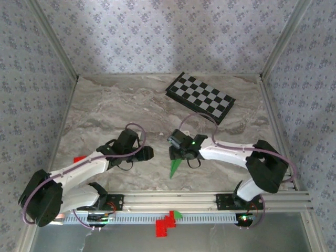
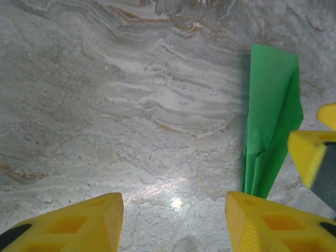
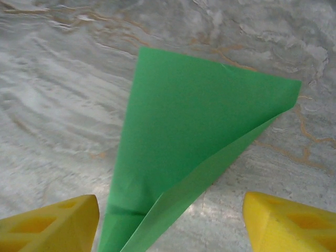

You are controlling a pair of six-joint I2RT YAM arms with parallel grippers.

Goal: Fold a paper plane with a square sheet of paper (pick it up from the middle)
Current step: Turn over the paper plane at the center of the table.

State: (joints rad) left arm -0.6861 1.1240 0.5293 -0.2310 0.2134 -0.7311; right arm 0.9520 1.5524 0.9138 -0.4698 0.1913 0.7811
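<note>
The square sheet of paper is folded into a narrow, pointed green paper plane [image 1: 176, 167] that lies on the marble table between the two arms. In the right wrist view the paper plane [image 3: 178, 136] spreads out flat, one wing edge lifted. My right gripper [image 3: 170, 226] stands open over its narrow end, both yellow fingers [image 3: 50, 226] apart from the paper. My left gripper [image 2: 173, 226] is open over bare marble, the paper plane [image 2: 270, 121] just to its right. From above, the left gripper [image 1: 148, 153] and the right gripper [image 1: 176, 152] sit close together.
A black-and-white checkerboard [image 1: 200, 97] lies at the back right. A small red block [image 1: 80, 158] sits beside the left arm. Red pieces [image 1: 165, 223] and a small green piece [image 1: 177, 214] rest on the front rail. Patterned walls close in three sides.
</note>
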